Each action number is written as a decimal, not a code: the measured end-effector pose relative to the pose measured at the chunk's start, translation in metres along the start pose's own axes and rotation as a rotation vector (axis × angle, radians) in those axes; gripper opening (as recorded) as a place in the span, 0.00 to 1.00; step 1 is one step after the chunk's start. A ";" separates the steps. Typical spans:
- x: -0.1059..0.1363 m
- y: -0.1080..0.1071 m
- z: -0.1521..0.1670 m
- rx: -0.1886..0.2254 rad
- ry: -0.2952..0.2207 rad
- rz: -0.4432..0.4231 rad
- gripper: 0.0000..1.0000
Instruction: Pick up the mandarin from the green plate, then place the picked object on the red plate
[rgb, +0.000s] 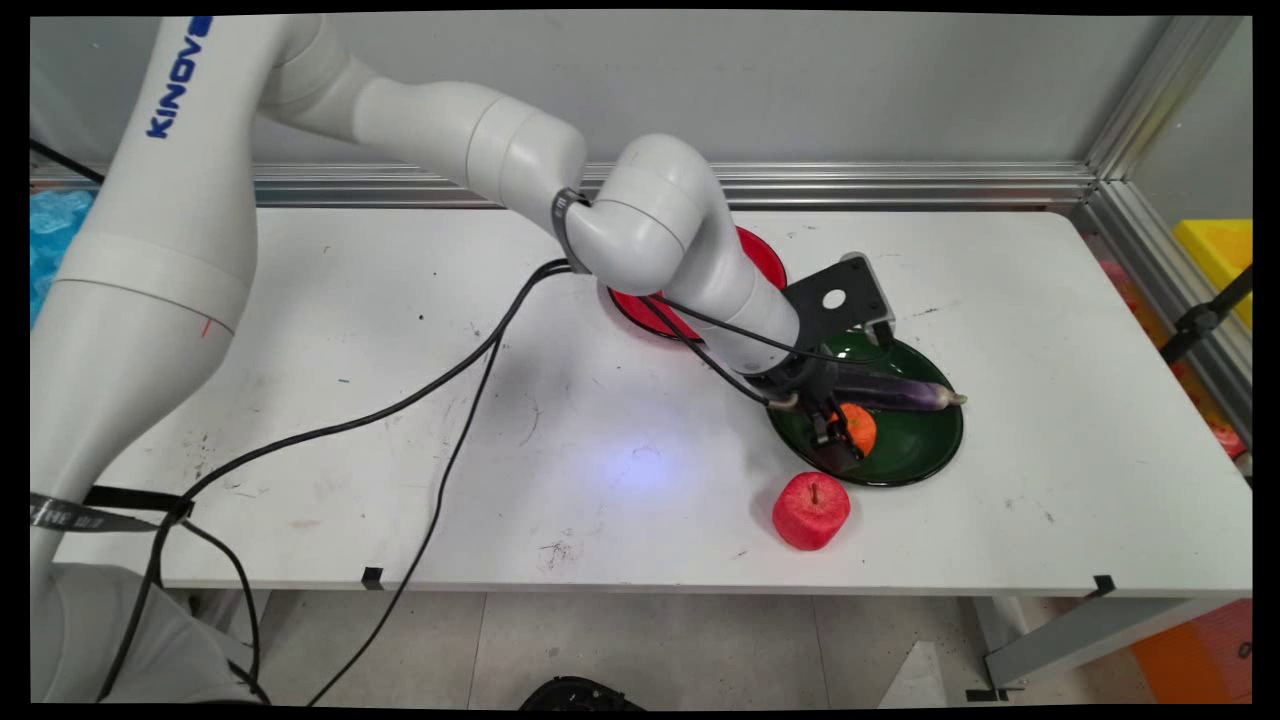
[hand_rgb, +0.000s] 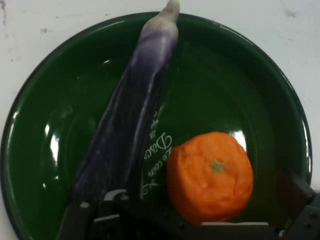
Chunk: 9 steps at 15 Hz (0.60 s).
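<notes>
Low over the green plate (rgb: 925, 455), toward the desk's (rgb: 400, 480) right end and nearer its front edge: the gripper (rgb: 838, 432), fingers (hand_rgb: 295, 192) spread apart, one on each side of the orange (hand_rgb: 210, 175), which sits in the plate's front half. Not gripping, it seems; from the hand view, a dark gap between the right-hand finger and the fruit, though contact on the other side too hidden by the linkage to be sure. Orange upright, green stem mark facing up.

Beside the orange, in the same plate: a long purple eggplant (hand_rgb: 132, 110), lying across the plate's far half, its pale tip reaching just over the rim on the side toward the desk's right edge. Near the orange, apparently not touching it. White lettering on the plate's floor between the two.

On the bare desk just in front of the plate, close to the front edge: a red apple (rgb: 811, 511), upright, stem up, apart from the rim.

Behind and left of the green plate, toward the desk's back edge: a red plate (rgb: 765, 262), mostly hidden under the arm.

Black cables (rgb: 440, 400) trailing from the arm across the desk's left half and over the front edge.
</notes>
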 end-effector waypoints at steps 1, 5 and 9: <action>0.001 0.000 0.003 -0.001 0.000 -0.009 1.00; 0.001 0.001 0.009 -0.006 -0.001 -0.034 1.00; 0.001 0.003 0.015 -0.011 -0.001 -0.057 0.00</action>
